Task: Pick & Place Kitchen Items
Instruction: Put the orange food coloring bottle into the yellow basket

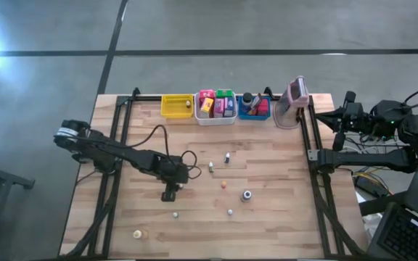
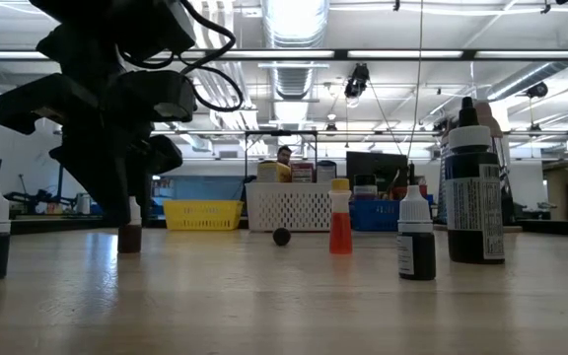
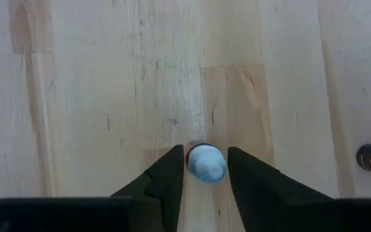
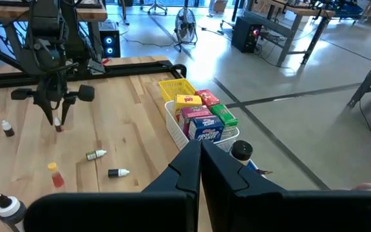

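The left gripper [image 3: 205, 174] points down at the wooden table [image 1: 267, 232], in the left-middle part of it. Between its two dark fingers [image 3: 166, 177] stands a small bottle with a white cap [image 3: 205, 162], seen from above in the left wrist view. The fingers are very near the cap on both sides, but a thin gap seems to remain, so I cannot tell if they already press on it. In the low view the same small bottle [image 2: 130, 235] stands upright on the table under the gripper.

The other kitchen items are spread on the table to the right of this gripper: a bottle lying on its side [image 1: 211, 167], a dark one [image 1: 228, 156], a small orange piece [image 1: 223, 184], a dark round piece [image 1: 247, 195], and more small pieces near the front edge [image 1: 138, 234].

At the far edge stand the yellow bin [image 1: 176, 106], the white bin [image 1: 215, 107] with colourful packets, and the blue bin [image 1: 253, 107].

The right gripper [image 4: 200, 151] waits beyond the right side of the table, its fingers pressed together and holding nothing.
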Controlling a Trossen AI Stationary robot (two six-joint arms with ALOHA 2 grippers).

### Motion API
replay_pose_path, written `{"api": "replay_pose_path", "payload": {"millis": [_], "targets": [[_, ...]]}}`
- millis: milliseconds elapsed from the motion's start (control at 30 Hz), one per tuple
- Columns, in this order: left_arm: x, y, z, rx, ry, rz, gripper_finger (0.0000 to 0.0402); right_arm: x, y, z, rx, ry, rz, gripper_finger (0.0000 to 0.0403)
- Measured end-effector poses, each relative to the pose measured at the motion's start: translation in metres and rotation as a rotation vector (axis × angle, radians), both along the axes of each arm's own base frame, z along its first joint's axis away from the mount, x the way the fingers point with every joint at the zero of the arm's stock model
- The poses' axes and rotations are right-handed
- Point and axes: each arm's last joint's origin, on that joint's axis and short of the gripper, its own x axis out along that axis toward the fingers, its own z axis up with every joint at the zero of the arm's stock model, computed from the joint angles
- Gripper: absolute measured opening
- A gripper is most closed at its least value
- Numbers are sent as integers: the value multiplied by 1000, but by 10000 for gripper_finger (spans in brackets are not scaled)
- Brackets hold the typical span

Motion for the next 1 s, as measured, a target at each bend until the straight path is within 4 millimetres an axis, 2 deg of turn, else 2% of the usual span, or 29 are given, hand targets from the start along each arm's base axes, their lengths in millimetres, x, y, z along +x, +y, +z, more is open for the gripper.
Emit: {"api": "replay_pose_path", "payload": {"millis": [333,667,833,1000], "targets": [[-1,0,4,0,-11,-5,91,0,0,0,3,-1,-1,8],[-8,5,16,-4,-26,8,89,0,0,0,0,0,0,8],[-14,19,27,-2,-40,79,90,0,0,0,2,-1,-1,8],[-23,46,45,57,-104,223,90,0,0,0,4,-1,-1,8]]}}
